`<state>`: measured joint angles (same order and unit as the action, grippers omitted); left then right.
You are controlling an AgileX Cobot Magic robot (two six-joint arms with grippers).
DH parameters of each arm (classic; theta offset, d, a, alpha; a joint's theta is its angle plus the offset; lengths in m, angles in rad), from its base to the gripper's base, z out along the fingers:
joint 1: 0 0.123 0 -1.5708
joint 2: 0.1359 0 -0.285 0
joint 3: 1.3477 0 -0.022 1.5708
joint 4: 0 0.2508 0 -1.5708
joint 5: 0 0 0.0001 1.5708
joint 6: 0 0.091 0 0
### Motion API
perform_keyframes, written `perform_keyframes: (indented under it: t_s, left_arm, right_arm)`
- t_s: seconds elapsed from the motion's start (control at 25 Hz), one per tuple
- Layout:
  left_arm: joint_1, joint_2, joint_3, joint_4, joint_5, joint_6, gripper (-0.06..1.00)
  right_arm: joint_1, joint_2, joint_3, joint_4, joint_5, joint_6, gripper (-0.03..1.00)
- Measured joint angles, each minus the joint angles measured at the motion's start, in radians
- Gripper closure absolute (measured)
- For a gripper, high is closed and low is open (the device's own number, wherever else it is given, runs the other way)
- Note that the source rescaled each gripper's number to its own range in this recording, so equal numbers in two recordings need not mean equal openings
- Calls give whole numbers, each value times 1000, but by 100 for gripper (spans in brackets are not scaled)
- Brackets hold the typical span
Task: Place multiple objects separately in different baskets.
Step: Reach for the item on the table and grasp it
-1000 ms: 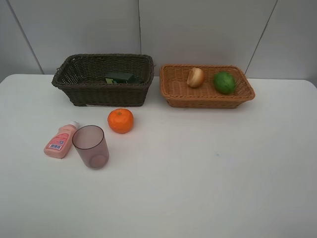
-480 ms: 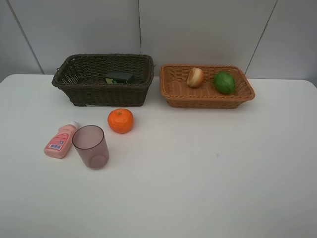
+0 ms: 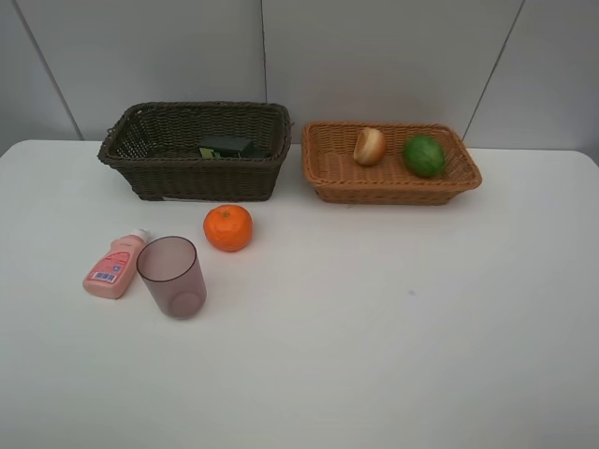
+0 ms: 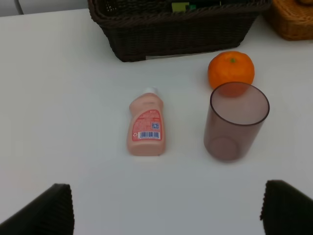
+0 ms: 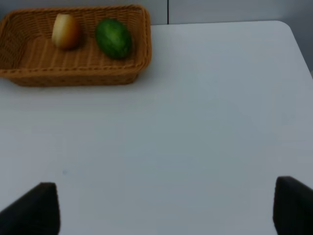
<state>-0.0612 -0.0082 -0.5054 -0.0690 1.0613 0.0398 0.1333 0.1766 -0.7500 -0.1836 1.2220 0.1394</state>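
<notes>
orange mandarin [image 3: 228,227], pink bottle [image 3: 114,266], mauve cup [image 3: 172,275]: left unsorted on the table [image 3: 393,309] by the dark basket [image 3: 192,180]; left claw [image 4: 166,208], right claw [image 5: 166,205] spread apart, empty, readied for picking.

The left gripper [image 4: 168,208] stands wide open, dark fingertips [image 4: 51,210] at 9 and 3 o'clock of its centre, holding nothing. The right gripper [image 5: 164,208] also gapes wide, fingertips [image 5: 34,208] likewise far apart, nothing between them.

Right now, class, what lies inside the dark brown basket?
A dark green object lies inside the dark brown basket. Its near wall hides part of the floor, so anything low there is unseen.
</notes>
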Motion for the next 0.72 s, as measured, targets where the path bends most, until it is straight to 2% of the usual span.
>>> perform_keyframes:
  t_s: [0.2, 0.4, 0.6, 0.72]
  left_arm:
    - [0, 0, 0, 0, 0, 0, -5]
    - [0, 0, 0, 0, 0, 0, -5]
    - [0, 0, 0, 0, 0, 0, -5]
    - [0, 0, 0, 0, 0, 0, -5]
  right_arm:
    - [0, -82, 81, 67, -26, -109, 5]
    - [0, -101, 174, 110, -56, -129, 5]
    - [2, -103, 216, 129, -137, -169, 5]
    - [15, -104, 224, 133, -149, -180, 5]
